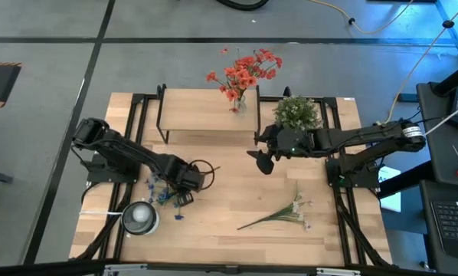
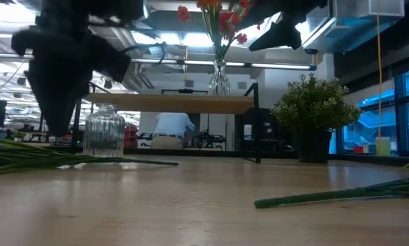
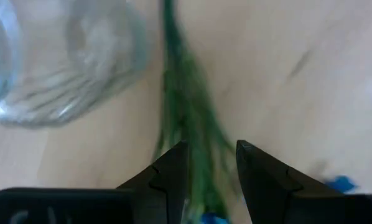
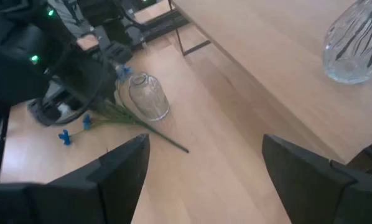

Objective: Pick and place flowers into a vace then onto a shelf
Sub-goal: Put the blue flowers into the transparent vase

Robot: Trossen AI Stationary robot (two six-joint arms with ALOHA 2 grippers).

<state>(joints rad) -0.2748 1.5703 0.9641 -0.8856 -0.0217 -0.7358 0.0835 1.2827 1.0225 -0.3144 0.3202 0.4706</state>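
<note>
White-bloomed flowers [image 1: 279, 215] lie loose on the near-right of the tabletop [image 1: 237, 184], stems angled toward the near-left, touching nothing; the low view shows the green stem [image 2: 341, 195] flat on the wood.

Left gripper [image 1: 184, 184] sits low over the near-left of the table, fingers [image 3: 167, 177] partly apart and straddling the green stems of the blue-bloomed flowers [image 1: 161, 195], which lie flat on the wood. Can't tell whether the pads actually touch the stems. Empty ribbed glass vase [image 1: 140, 218] stands upright just far-right of that gripper, beside the stems.

Right gripper [image 1: 261, 159] hangs above table centre, just in front of the shelf [image 1: 206, 115], jaws wide apart, holding nothing.

Shelf stands at the far middle of the table. On its right end is a clear vase [image 1: 239, 103] with red-orange flowers [image 1: 244, 70], upright. Bushy green potted plant [image 1: 296, 113] stands on the table just right of the shelf, close behind the right arm's wrist.

Surface: light wood top on a black frame. Floor is grey with dark lines; cables trail at far right. Room behind: windows at right, ceiling lights, and a person [image 2: 169, 130] in a light top seen through the shelf legs.
</note>
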